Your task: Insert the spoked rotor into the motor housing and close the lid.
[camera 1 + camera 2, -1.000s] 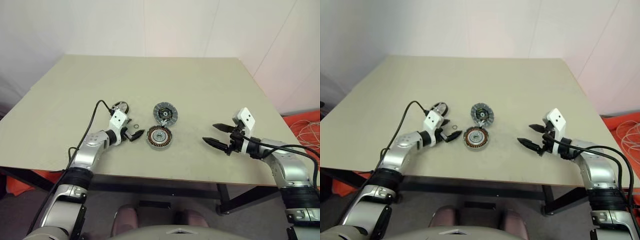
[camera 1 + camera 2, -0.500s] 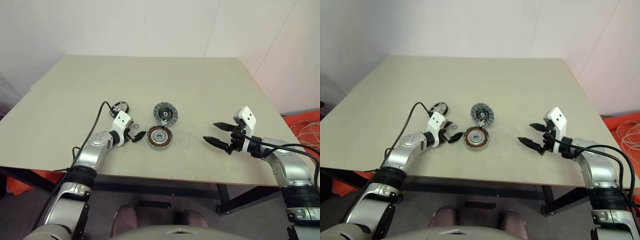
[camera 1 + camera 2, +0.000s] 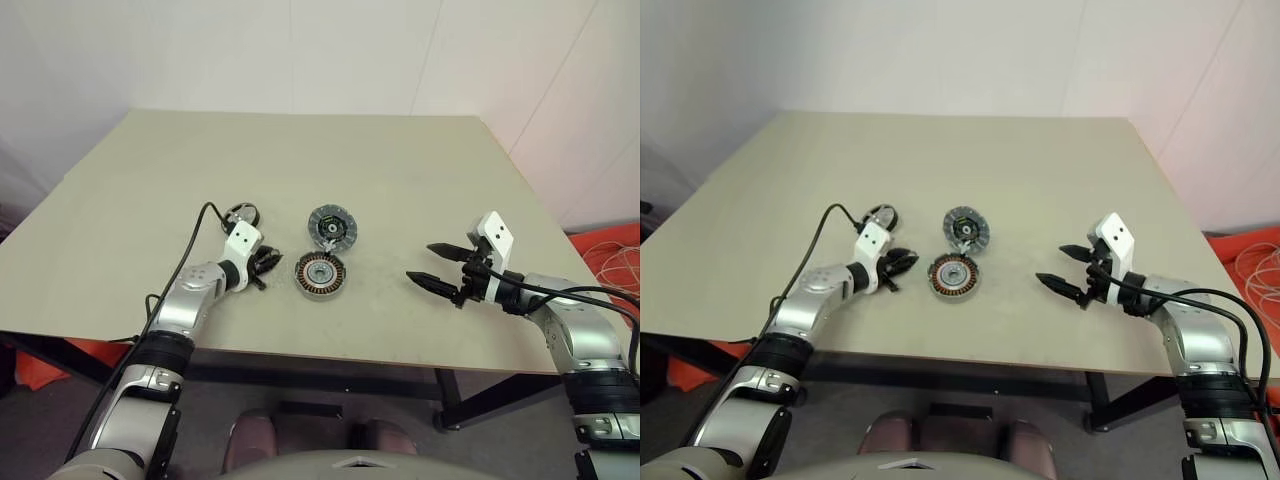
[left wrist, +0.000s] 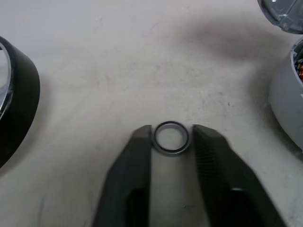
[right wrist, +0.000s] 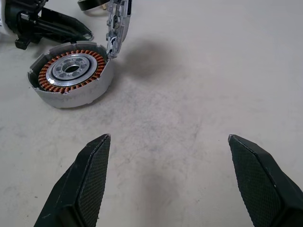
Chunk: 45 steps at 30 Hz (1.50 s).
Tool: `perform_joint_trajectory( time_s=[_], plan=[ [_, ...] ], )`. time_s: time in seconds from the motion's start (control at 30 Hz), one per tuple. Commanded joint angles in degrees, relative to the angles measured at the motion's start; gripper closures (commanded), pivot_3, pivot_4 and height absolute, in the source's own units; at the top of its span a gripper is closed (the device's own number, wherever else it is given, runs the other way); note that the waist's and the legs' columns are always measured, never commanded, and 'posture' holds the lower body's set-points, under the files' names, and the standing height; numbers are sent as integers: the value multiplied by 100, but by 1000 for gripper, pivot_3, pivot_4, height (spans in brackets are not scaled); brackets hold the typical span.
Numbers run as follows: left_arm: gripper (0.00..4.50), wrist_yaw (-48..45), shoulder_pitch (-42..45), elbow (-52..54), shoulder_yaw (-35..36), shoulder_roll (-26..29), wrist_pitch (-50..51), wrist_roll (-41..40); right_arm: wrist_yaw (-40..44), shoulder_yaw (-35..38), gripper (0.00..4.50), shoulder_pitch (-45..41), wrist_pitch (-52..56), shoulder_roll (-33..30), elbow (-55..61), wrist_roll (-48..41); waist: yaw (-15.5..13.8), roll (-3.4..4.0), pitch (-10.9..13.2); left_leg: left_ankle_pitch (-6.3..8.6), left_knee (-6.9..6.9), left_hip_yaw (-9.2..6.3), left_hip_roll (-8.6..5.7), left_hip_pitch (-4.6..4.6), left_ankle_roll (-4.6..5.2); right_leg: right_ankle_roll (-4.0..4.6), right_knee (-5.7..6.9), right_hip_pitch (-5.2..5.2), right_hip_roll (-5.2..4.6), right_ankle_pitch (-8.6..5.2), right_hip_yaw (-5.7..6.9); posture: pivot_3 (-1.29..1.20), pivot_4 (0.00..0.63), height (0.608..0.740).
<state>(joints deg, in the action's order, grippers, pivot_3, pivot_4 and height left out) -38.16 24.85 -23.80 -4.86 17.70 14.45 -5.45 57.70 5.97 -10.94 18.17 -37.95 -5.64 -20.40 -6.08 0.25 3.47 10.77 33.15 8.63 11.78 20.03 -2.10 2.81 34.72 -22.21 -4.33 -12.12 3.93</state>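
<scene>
The right pincer [image 3: 432,268] hangs wide open and empty at 3 o'clock on the beige desk [image 3: 400,180]. At 9 o'clock the left pincer [image 4: 172,142] grips a tiny thin silver ring [image 4: 171,137]. The round silver-grey copper-coiled motor housing [image 3: 320,275] sits centre, its flat grey lid [image 3: 331,227] open at 12. The black-rimmed silver spoked rotor [image 3: 241,214] lies at 10 o'clock, apparently untouched; judging so, the rotor still needs lifting. No writing is legible.

A beige table [image 3: 400,180] carries the motor housing [image 3: 319,275], the lid [image 3: 331,226], the spoked rotor [image 3: 240,213] and a thin ring [image 4: 170,137].
</scene>
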Motion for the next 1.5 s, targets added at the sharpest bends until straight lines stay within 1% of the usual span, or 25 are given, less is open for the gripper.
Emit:
perform_joint_trajectory(
  time_s=[0.03, 0.27, 0.33, 0.47, 0.6, 0.67, 0.73, 0.83, 0.93, 1.07, 1.13, 1.3, 1.5],
  plan=[
    [3792, -62, 17, 111, -87, -34, 109, 1, 15, 144, 0, -136, -59, -90, 78, -78, -1, 0, 0, 0, 0, 0, 0, 0, 0, 0, 0, 0, 0, 0, 0, 0, 0, 740],
    [3792, -148, -81, 509, 116, 43, 394, -248, 24, 120, 0, -166, -75, -77, 37, -67, 1, 1, 0, 0, 0, 0, 0, 0, 0, 0, 0, -2, 0, 0, 0, 0, 0, 740],
    [3792, -274, -152, 786, 137, 161, 474, -325, 32, 109, 0, -183, -85, -77, 13, -58, 2, 1, 0, 0, 0, 0, 1, 1, 0, 0, 0, -6, 0, 0, 0, 0, 0, 740],
    [3792, -576, -408, 1497, 224, 423, 985, -655, 41, 92, 0, -205, -95, -83, -8, -37, 21, 1, 0, 0, -4, 0, 2, 3, 0, 0, 0, -12, 1, 0, 1, 0, 0, 740],
    [3792, -1007, -695, 2283, 458, 832, 1433, -1187, 83, 75, 0, -198, -105, -114, -9, -19, 34, 1, 0, 0, -5, 1, 2, 2, 0, 1, 1, -14, 1, 0, 1, 0, 0, 740],
    [3792, -1394, -747, 2575, 698, 1099, 1634, -1636, 144, 30, 0, -172, -134, -137, -5, 18, 38, 1, 1, 0, -5, 1, 2, 1, -1, 1, 1, -14, 1, 0, 1, 0, 0, 740],
    [3792, -1841, -719, 2702, 797, 1370, 1744, -1975, 214, -17, 0, -158, -131, -138, 35, 18, 39, 1, 1, -1, -5, 1, 2, -1, -2, 1, 2, -13, 1, 0, 0, 0, 0, 740],
    [3792, -2500, -601, 2712, 659, 1723, 1680, -2175, 321, -105, 0, -183, -39, -102, 185, -59, 43, 4, 0, -1, -5, 3, 1, -7, -2, 0, 2, -10, 1, 0, -2, 0, 0, 740],
    [3792, -2931, -302, 2487, 459, 1844, 1709, -2222, 348, -226, 0, -217, 59, -15, 420, -130, 34, 4, 1, -1, -5, 3, 0, -7, -2, 0, 1, -8, 1, 0, -3, 0, 0, 740],
    [3792, -3592, 222, 1980, -5, 1801, 1254, -1985, 283, -363, 0, -228, 140, 140, 631, -132, 37, 5, 1, -1, -4, 3, 2, -8, -3, 0, 3, -8, 2, 0, -3, 0, 0, 740],
    [3792, -3857, 605, 1565, -317, 1661, 1010, -1787, 246, -402, 0, -207, 128, 185, 653, -88, 36, 5, 1, -2, -5, 4, 1, -9, -4, 0, 3, -7, 1, 0, -4, 0, 0, 740],
    [3792, -4378, 1408, 461, -833, 1295, 391, -1320, 193, -429, 0, -142, 128, 204, 763, -85, 11, 4, 1, -1, -5, 3, 0, -2, -3, 2, 1, -10, 1, 1, -4, 0, 0, 740],
    [3792, -4651, 2032, -742, -1086, 837, -196, -895, 81, -417, 0, 5, 164, 232, 982, -104, 3, 4, 1, -1, -9, 5, 1, 3, -3, 7, 1, -13, 1, 3, -3, 0, 0, 740]
  ],
)
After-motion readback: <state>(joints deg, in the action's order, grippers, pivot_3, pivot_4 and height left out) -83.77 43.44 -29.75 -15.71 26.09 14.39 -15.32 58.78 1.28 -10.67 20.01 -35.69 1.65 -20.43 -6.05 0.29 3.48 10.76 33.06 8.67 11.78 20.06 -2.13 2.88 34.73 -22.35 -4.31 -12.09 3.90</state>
